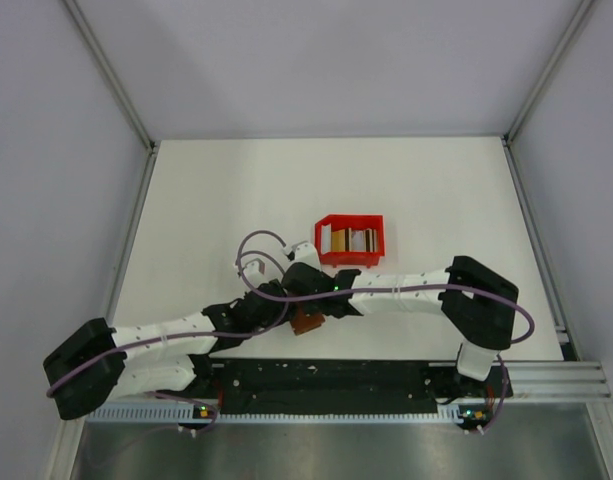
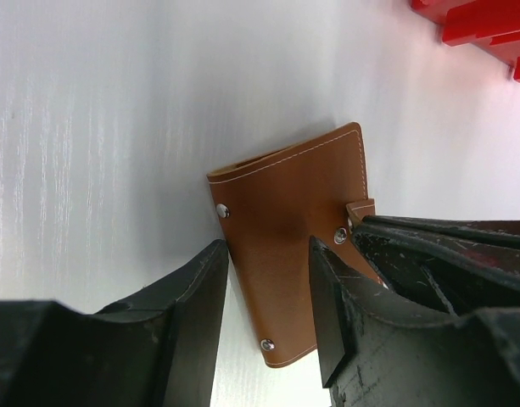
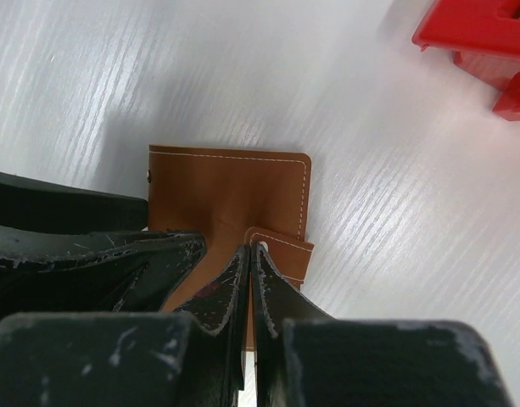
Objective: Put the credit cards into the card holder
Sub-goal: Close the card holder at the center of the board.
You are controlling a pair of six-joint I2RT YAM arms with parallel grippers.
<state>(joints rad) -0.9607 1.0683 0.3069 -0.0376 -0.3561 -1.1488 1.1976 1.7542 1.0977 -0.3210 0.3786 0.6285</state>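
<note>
Card holder (image 2: 285,220) is lying closed and flat on the white tabletop (image 1: 436,200), close to the near edge and about midway between the left and right edges. Its brown outer face is showing pale stitching along the border and 3 small metal studs (image 2: 222,210). Its closing tab (image 3: 283,248) is folding over 1 edge.

The right gripper (image 3: 251,253) is reaching in from the right side of the tabletop. Its 2 fingers are pressing together, with only a thin slit between them, and the near end of the tab is running in between their tips, so it is pinching the holder by that tab.

The left gripper (image 2: 266,254) is coming in from the near left corner. Its 2 fingers are standing apart over the holder, and the brown face is showing in the gap between them. Whether the fingers are touching the leather I cannot tell. The 2 grippers are sitting just beside each other at the holder.

The credit cards (image 1: 348,239) are standing on edge in a row inside a red bin (image 1: 351,259), with gold and pale faces showing. The bin is sitting near the holder, just beyond it toward the middle of the tabletop and slightly toward the right edge.
</note>
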